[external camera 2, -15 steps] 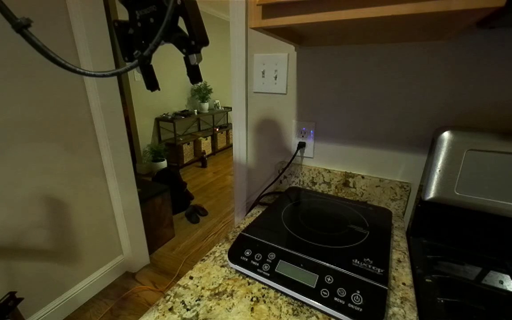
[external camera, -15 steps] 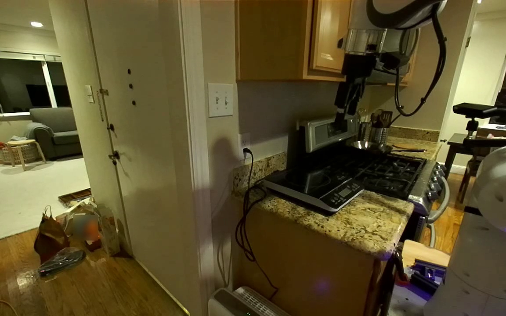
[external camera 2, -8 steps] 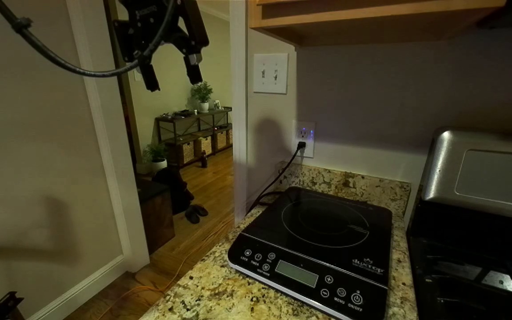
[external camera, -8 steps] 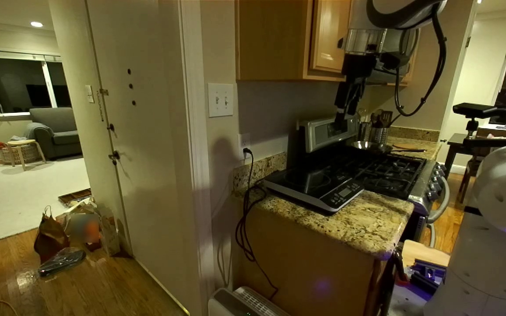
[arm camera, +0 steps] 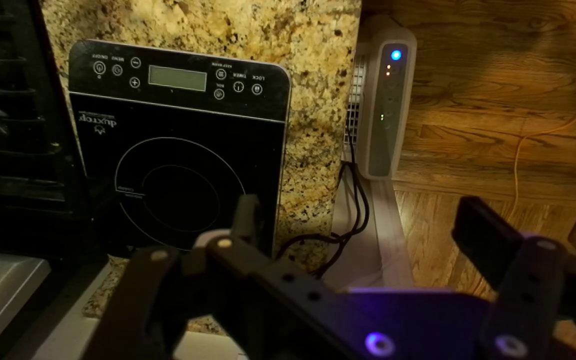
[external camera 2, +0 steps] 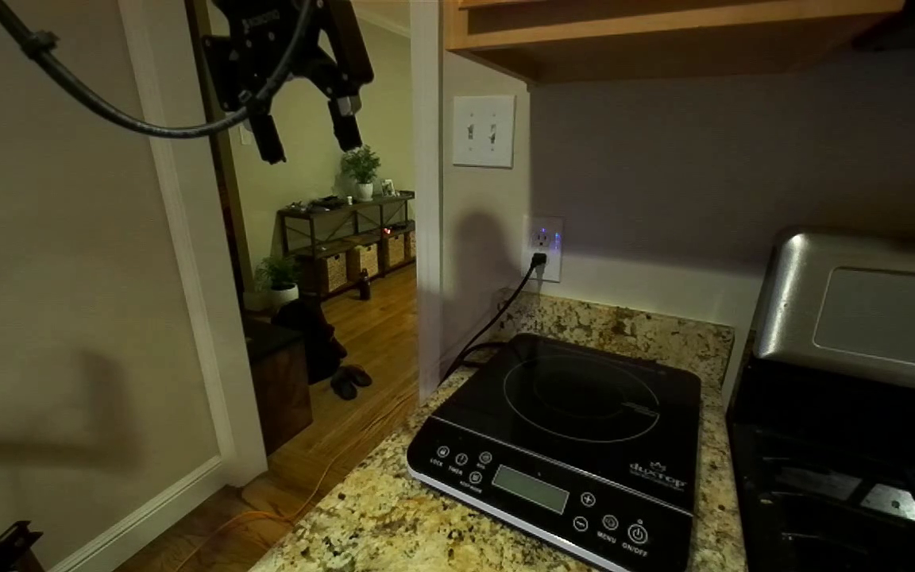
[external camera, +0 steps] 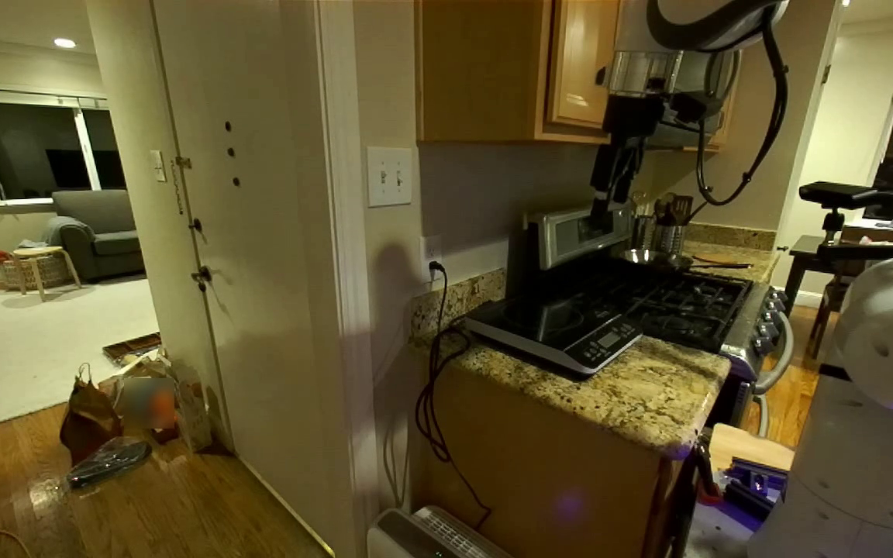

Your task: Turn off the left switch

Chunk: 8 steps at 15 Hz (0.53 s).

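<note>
The white switch plate with two toggles is on the pale wall in both exterior views. Its left switch is the left-hand toggle [external camera: 384,177], which also shows in an exterior view [external camera 2: 470,132]. The toggle is too small to tell whether it is up or down. My gripper [external camera 2: 310,146] hangs in the air, fingers pointing down, apart from the plate. It also shows side-on in an exterior view [external camera: 603,203]. In the wrist view my gripper [arm camera: 360,215] has its two fingers wide apart with nothing between them. The switch plate is out of the wrist view.
An induction cooktop [external camera 2: 569,397] lies on the granite counter [external camera: 632,399] below the plate. A socket with a dark cord [external camera 2: 538,258] is below and right of the plate. A wooden cabinet [external camera: 485,70] overhangs to the right. A white door frame [external camera 2: 428,199] stands left.
</note>
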Tool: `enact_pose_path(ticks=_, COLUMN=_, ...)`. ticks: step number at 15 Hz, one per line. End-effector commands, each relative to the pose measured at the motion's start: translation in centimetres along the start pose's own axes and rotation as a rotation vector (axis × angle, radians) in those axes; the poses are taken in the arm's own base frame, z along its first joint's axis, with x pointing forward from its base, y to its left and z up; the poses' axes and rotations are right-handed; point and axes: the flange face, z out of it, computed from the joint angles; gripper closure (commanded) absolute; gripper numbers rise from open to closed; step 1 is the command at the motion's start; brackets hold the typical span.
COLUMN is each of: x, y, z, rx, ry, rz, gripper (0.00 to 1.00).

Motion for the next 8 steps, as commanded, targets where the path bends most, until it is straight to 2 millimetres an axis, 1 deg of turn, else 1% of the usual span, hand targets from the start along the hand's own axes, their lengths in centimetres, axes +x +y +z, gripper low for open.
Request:
enact_pose_path(ticks=1, x=1.0, y=-0.8, z=0.1, rx=-0.017, ry=0.021, rz=-0.041, gripper=0.00)
enact_pose_path(ticks=3, x=1.8, y=-1.6, z=0.0, rx=-0.032, ry=0.032, rz=-0.082, gripper=0.00)
enact_pose_path(ticks=8, x=5.3, y=-3.6, z=-0.8, rx=-0.088, ry=0.072, rz=-0.235, gripper=0.00)
